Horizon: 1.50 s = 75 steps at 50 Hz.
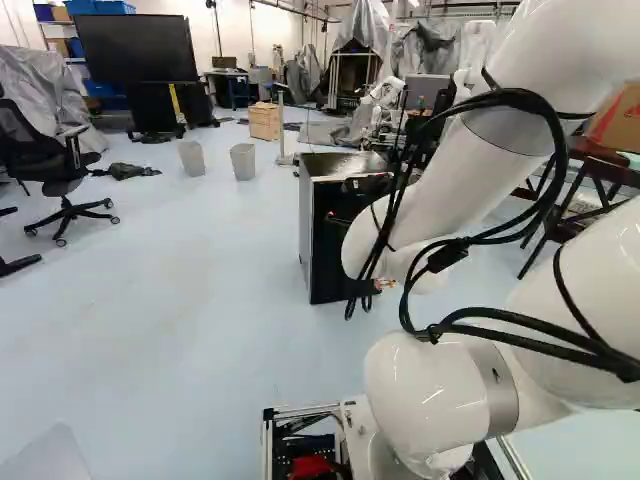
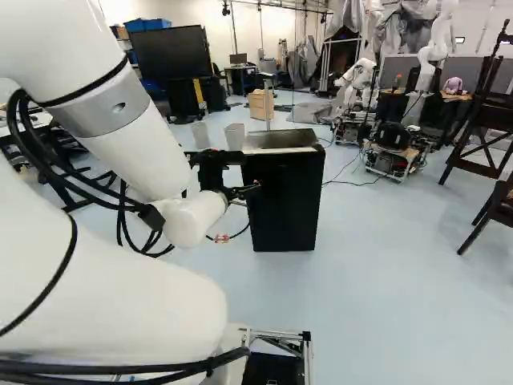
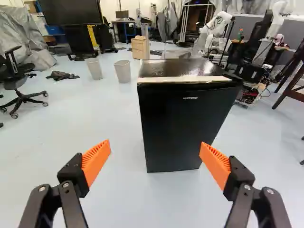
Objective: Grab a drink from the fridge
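Wrist view: wide gripper (image 3: 155, 144) facing a closed fridge (image 3: 183, 118)

Far to one side of the fridge, an office chair (image 3: 18, 80) is standing; nearer, behind the fridge, two pale bins (image 3: 122, 71) are sitting on the floor. Before the fridge, the gripper is spreading its orange pads (image 3: 97, 159) well apart and gripping nothing. The door (image 3: 175, 142) is looking shut, with a small label (image 3: 190, 98) showing near its top. Beyond the fridge, another robot (image 3: 220, 20) is standing. No drink is showing; presumably it is sitting inside the fridge. Opening, grasping and taking out are all remaining.
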{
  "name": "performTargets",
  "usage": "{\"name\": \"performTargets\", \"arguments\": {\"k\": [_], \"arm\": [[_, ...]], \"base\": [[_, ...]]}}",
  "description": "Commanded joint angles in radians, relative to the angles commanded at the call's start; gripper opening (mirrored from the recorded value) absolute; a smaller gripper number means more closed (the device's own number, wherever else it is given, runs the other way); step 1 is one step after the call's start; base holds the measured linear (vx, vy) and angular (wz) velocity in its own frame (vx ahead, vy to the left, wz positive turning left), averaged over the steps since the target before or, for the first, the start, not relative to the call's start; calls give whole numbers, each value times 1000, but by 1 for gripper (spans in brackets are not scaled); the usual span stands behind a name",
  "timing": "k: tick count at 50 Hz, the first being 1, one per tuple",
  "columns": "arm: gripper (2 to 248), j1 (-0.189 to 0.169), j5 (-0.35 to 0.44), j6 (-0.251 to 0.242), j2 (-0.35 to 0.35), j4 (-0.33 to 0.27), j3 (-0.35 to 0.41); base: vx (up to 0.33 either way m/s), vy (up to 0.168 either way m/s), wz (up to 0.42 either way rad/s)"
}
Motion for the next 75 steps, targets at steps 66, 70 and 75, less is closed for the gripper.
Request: {"name": "performTargets", "arguments": {"k": [66, 70, 75], "arm": [[247, 0, 0, 0, 0, 0, 0], [247, 0, 0, 0, 0, 0, 0], [247, 0, 0, 0, 0, 0, 0]], "base": [[71, 24, -13], [69, 27, -10], [65, 27, -16]]}}
